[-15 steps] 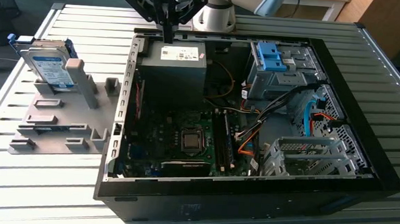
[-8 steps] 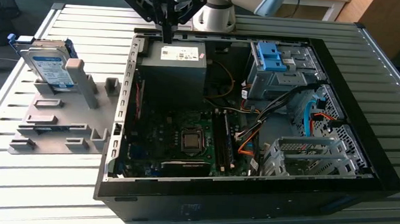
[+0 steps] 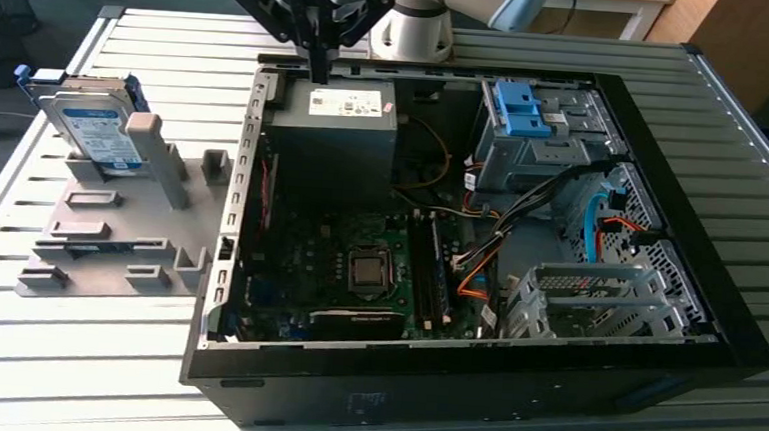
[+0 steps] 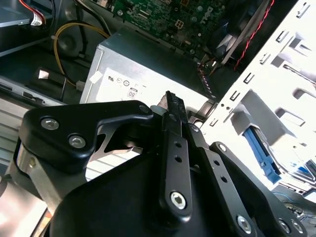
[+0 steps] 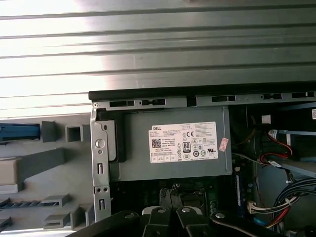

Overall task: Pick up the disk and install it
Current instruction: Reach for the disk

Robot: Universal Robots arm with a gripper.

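The disk [image 3: 90, 122], a silver drive with a white-and-blue label in a blue carrier frame, stands tilted on edge in a grey holder [image 3: 116, 229] on the exterior view's left, outside the computer case. In the first wrist view its blue edge [image 5: 19, 132] shows in the holder. My gripper [image 3: 320, 71] hangs above the back edge of the case, over the grey power supply [image 3: 337, 122], well off to the right of the disk. Its fingers are shut together with nothing between them, as both wrist views confirm [image 4: 170, 98] [image 5: 170, 215].
The open black computer case [image 3: 703, 245] lies on a slatted metal table [image 3: 108, 359]. Inside are the motherboard [image 3: 354, 264], cables, a grey drive bay topped by a blue bracket [image 3: 525, 109], and a metal cage [image 3: 594, 298]. The labelled power supply [image 5: 173, 143] sits below the gripper.
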